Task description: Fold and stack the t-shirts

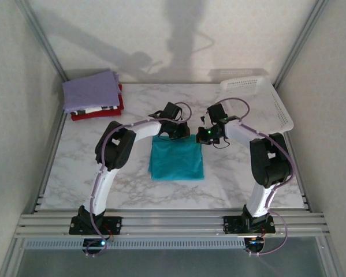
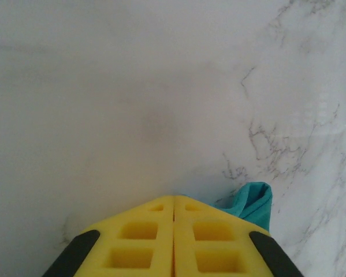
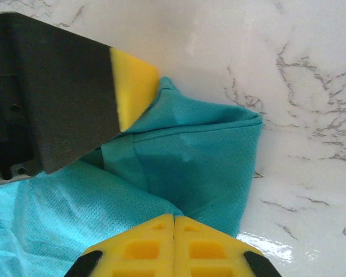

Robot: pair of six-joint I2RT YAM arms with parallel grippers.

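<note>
Left end effector [image 1: 178,131] sits at the far edge of the teal t-shirt [image 1: 177,161], a little right of that edge's middle. Its yellow pads are pressed flat together with no gap. In the left wrist view a small flap of the teal t-shirt [image 2: 253,203] stands up just beside the closed left end effector [image 2: 173,199]. In the right wrist view the cloth rises in a peak to the tip of the left end effector [image 3: 135,86], so it holds the shirt's edge.

The right end effector [image 1: 206,136] is at the same far edge, towards its right end. In its own wrist view the right end effector [image 3: 173,218] is also closed, pad against pad, with its tips down on the teal t-shirt [image 3: 201,156]. A darker fold runs to those tips, but I cannot tell whether cloth is caught between them.

The teal t-shirt lies folded into a rough rectangle, flat except for the gathered far edge, with the two arms on either side of it. The marbled bench [image 1: 74,167] carries it.

Well apart from the teal shirt, to its far left, is a folded stack. A lavender t-shirt [image 1: 92,91] is on top, the edge of a black-and-white patterned t-shirt [image 1: 103,108] shows under it, and a red t-shirt [image 1: 80,115] is at the bottom. To the teal shirt's far right a white perforated basket [image 1: 259,95] stands tilted.
</note>
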